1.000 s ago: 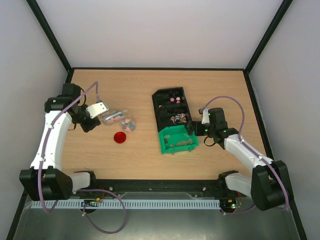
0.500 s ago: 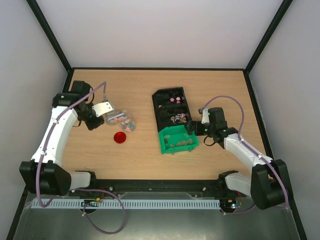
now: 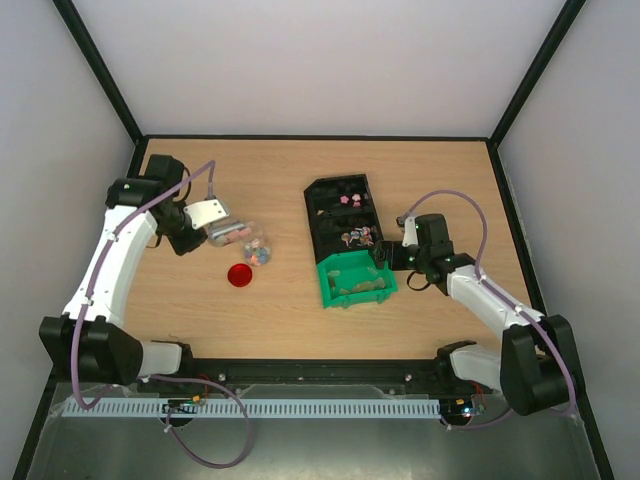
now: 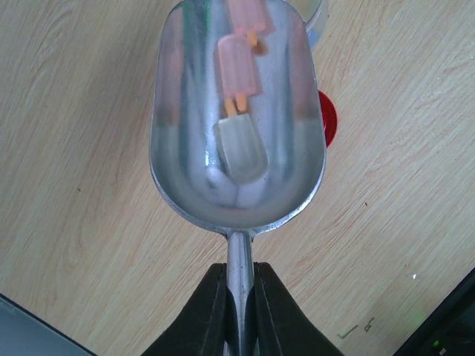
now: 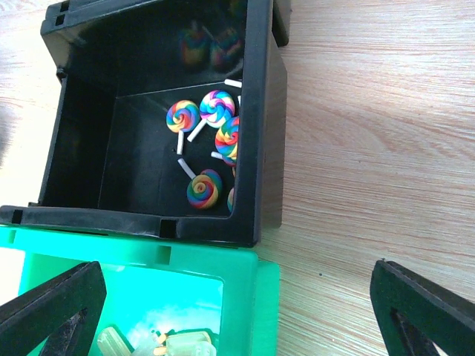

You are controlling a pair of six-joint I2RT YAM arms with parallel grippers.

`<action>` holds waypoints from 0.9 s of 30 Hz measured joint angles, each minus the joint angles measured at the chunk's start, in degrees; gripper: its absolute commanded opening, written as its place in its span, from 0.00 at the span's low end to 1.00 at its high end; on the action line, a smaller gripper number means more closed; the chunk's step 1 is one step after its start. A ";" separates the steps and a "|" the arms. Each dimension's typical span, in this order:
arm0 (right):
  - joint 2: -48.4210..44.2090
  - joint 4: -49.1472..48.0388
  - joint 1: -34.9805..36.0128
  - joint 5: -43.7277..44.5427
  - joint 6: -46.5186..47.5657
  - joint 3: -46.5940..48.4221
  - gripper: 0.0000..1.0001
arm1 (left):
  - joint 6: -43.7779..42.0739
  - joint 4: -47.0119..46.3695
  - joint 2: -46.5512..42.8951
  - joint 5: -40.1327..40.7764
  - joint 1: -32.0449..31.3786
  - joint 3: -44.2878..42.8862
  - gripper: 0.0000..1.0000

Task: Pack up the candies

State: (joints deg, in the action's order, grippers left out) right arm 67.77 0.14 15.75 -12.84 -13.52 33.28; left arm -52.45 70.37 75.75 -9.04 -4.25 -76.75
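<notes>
Since a second ago the left arm's elbow has swung toward the back of the table [image 3: 280, 180] and the scoop has slid slightly toward the clear jar. The right arm has barely shifted.

Some of the candies [image 4: 239, 67] lie in the bowl of the silver scoop [image 4: 178, 148], straight ahead of the left gripper [image 4: 239, 278]. Pink ice-lolly shapes lie toward the far lip, with a pale greenish one behind them nearer the handle. That gripper's fingers are clamped on the scoop's thin handle. Beyond the scoop's tip is the clear jar [image 3: 245, 243], which in the top view holds a mix of pastel pieces. Whether scoop and jar touch, I cannot tell. The red lid [image 3: 239, 275] lies flat on the wood just right of the scoop bowl in the wrist view, apart from the jar.

More sweets sit ahead of the right gripper [image 5: 237, 315]. Rainbow swirl lollipops [image 5: 211, 141] lie in the nearest compartment of the black bin [image 5: 256, 111], by its right wall. Pale greenish-tan pieces [image 5: 178, 345] lie in the green bin [image 5: 245, 278], which butts against the black one, closer to the fingers. The right gripper's jaws stand wide apart, holding nothing, one finger over the green bin and the other over bare wood to the right.
</notes>
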 measured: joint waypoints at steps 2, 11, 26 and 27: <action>0.24 -0.02 0.00 0.00 0.00 0.02 0.99 | -0.07 0.66 0.00 0.52 -0.35 -0.55 0.02; 0.61 -0.04 0.00 -0.02 -0.22 0.02 0.99 | -0.07 1.88 0.04 2.34 -2.29 -1.95 0.02; 0.61 -0.02 0.00 0.00 -0.02 0.46 0.99 | -0.09 2.32 0.48 4.39 -3.80 -2.67 0.02; 0.61 -0.04 0.00 0.00 0.09 0.72 0.99 | -0.07 2.29 0.48 4.37 -3.82 -2.84 0.02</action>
State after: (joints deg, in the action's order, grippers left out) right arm 68.38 0.10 15.75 -12.84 -13.43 34.00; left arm -52.51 72.66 76.23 -4.67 -8.08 -79.59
